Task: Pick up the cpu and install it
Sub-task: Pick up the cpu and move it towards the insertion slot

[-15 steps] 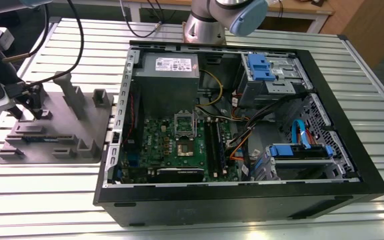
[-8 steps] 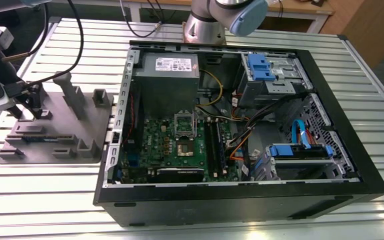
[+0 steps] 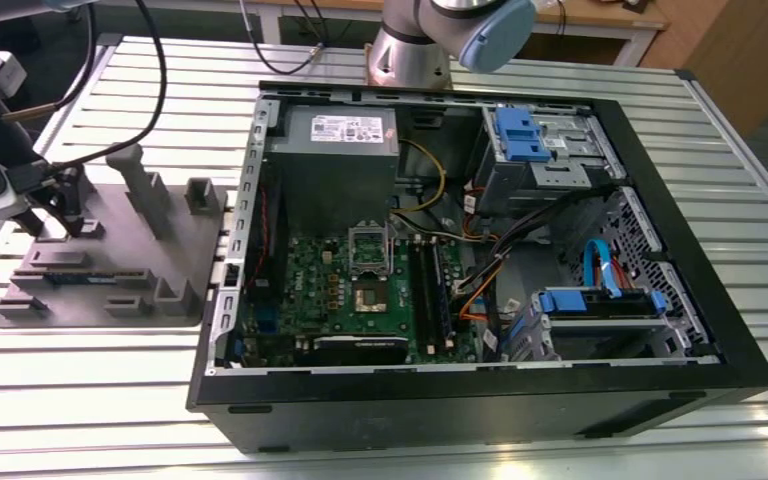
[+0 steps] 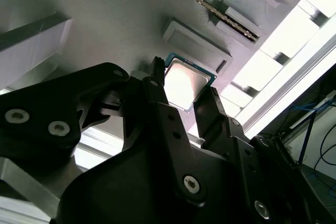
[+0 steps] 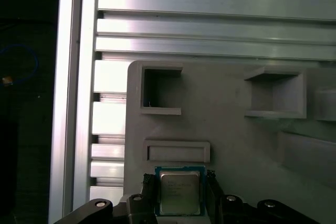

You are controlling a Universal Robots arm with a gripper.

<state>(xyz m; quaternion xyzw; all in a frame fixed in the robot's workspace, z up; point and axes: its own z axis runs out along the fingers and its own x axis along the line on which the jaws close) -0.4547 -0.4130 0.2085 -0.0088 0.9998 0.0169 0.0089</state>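
Jaws are closed down narrow on the small flat square cpu (image 5: 179, 191) w/ shiny silver-grey metal top. One dark finger (image 5: 149, 186) sits against each of two opposite edges, no gap visible, so it reads as gripped. The cpu is at the grey moulded plastic tray (image 5: 226, 129), just beside a shallow rectangular recess (image 5: 177, 151). Can't tell if it is resting on the tray or just clear of it.

Risks, as judged:
- The hold is on thin edges only, so a slight skew could let the chip tilt or slip out.
- If it twists in the jaws, it would meet the silver socket (image 3: 368, 290) on the green motherboard (image 3: 337, 265) misaligned, which could harm the contacts.
- Loose orange and yellow cables (image 3: 484, 285) lie near the socket and could snag the arm.

Views:
- The first wrist view faces the chip's top nearly square-on, giving edge alignment.
- The second wrist view is oblique w/ strong glare on the lid, but shows the chip's green border and how far the fingers reach along it.
- The exterior view gives the layout. The jaws are over the tray at that view's left, well apart from the open black pc case (image 3: 491, 405) on the ribbed aluminium desk (image 3: 91, 400).
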